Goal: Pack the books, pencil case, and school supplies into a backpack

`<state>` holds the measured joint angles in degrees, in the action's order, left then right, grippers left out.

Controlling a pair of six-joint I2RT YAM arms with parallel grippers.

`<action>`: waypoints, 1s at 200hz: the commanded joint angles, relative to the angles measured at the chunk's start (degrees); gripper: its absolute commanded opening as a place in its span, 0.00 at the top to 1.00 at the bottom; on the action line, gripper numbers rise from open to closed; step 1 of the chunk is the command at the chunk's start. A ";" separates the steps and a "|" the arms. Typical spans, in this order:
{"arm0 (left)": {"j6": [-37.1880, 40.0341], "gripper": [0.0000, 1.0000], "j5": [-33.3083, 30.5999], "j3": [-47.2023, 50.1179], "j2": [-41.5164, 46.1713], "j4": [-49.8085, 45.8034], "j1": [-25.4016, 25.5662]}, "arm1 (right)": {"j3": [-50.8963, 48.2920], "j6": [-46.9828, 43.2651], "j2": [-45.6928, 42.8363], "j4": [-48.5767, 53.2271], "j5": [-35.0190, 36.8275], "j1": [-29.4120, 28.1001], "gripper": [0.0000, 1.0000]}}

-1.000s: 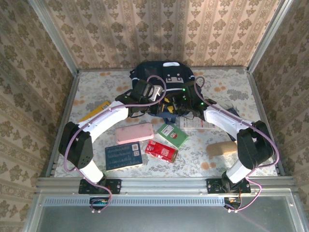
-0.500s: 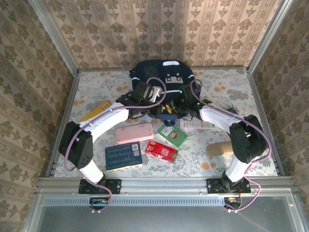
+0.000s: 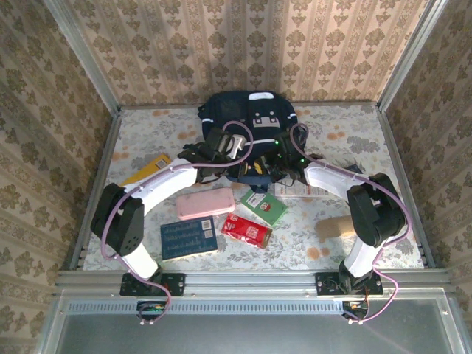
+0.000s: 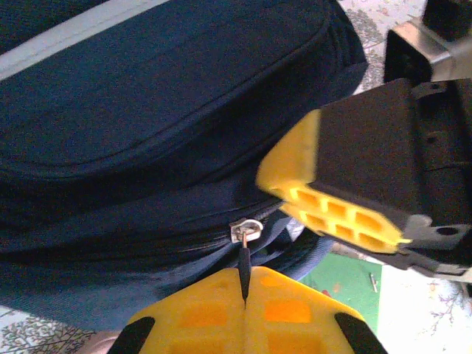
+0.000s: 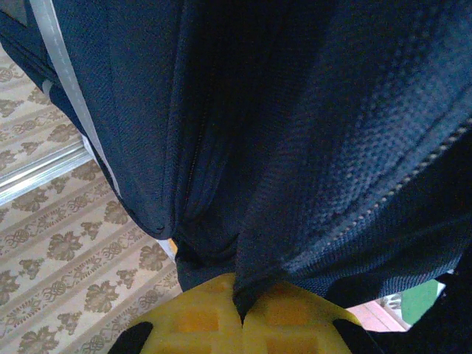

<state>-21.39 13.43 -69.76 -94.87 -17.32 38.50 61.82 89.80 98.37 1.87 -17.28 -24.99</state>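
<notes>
Beige damask wallpaper walls [image 3: 236,44] on three sides, pale floral tabletop [image 3: 147,136], grey metal rail [image 3: 251,278] in front, even light

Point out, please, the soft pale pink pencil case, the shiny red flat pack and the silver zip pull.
Pencil case [image 3: 206,203]: top view, middle.
Red pack [image 3: 247,231]: top view, centre.
Zip pull [image 4: 245,231]: left wrist view, metal loop.

My left arm [image 3: 158,184] and right arm [image 3: 332,181] reach forward, wrists converging; left jaws and right jaws both pinched closed.
</notes>
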 commanded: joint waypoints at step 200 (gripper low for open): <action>-1.97 1.00 -9.80 2.04 -1.28 4.78 -17.01 | -0.15 -2.58 -10.22 -2.92 -0.76 4.51 1.00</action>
<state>-22.57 8.16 -64.58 -91.90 -12.10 24.95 60.20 88.82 91.02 1.48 -17.89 -21.78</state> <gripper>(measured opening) 0.060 0.067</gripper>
